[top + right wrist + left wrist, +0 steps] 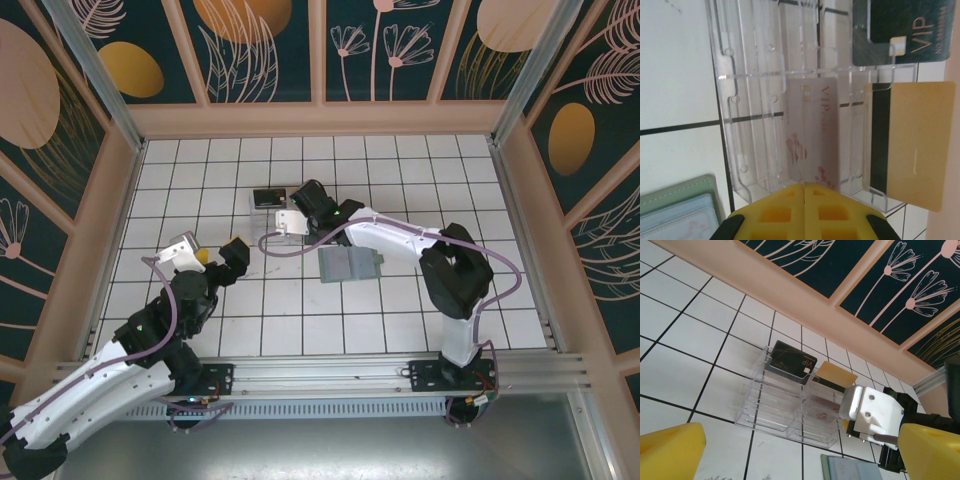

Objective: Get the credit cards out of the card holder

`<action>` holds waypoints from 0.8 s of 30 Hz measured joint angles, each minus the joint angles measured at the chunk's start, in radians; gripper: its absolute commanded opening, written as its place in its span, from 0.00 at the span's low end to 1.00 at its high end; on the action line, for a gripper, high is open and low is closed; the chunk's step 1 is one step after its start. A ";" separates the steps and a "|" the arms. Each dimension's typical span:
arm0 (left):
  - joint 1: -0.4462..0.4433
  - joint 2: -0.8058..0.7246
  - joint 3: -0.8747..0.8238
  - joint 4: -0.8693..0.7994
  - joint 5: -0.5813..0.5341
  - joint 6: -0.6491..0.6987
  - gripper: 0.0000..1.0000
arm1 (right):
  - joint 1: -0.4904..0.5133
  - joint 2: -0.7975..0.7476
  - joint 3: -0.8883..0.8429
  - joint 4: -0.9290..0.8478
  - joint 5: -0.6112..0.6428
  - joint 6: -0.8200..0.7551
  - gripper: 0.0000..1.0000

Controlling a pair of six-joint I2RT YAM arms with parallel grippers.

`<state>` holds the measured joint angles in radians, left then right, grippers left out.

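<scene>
**Right pincer** (804, 192): fingers pressed shut, tips at the near edge of the pale card (812, 135) in the box (747, 125). Whether they nip that edge cannot be told. Probably there to seat the card in its slot.

**Gold card** (920, 145): ahead-right of the tips, part past the box's edge, long axis running away from them.

**Dark card** (890, 30): farther ahead, long axis also running away from them.

**Holder** (680, 215): behind-left of the tips, lying flat.

**Left pincer** (220, 255): wide open, empty, well apart from the box, seemingly waiting.

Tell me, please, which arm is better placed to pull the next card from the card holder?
Probably right. The right claw, shut at the pale card's edge, hangs at the clear box just beside the card holder; the left claw, though open, stands farther off.
</scene>
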<state>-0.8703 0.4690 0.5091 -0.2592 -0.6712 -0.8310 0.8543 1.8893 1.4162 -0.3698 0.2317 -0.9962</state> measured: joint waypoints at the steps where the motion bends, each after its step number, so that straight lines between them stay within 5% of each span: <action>1: 0.000 0.000 0.000 0.000 0.000 0.000 0.99 | 0.000 0.000 -0.004 0.000 0.002 0.000 0.00; 21: 0.000 -0.016 -0.012 -0.008 0.000 0.000 0.99 | -0.009 0.060 0.043 0.000 0.004 0.007 0.00; 24: 0.000 -0.016 -0.013 -0.007 0.000 0.000 0.99 | -0.009 0.063 0.043 0.000 0.006 0.007 0.11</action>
<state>-0.8703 0.4530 0.4961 -0.2665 -0.6712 -0.8310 0.8452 1.9518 1.4597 -0.3698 0.2379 -0.9890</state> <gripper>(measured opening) 0.988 0.069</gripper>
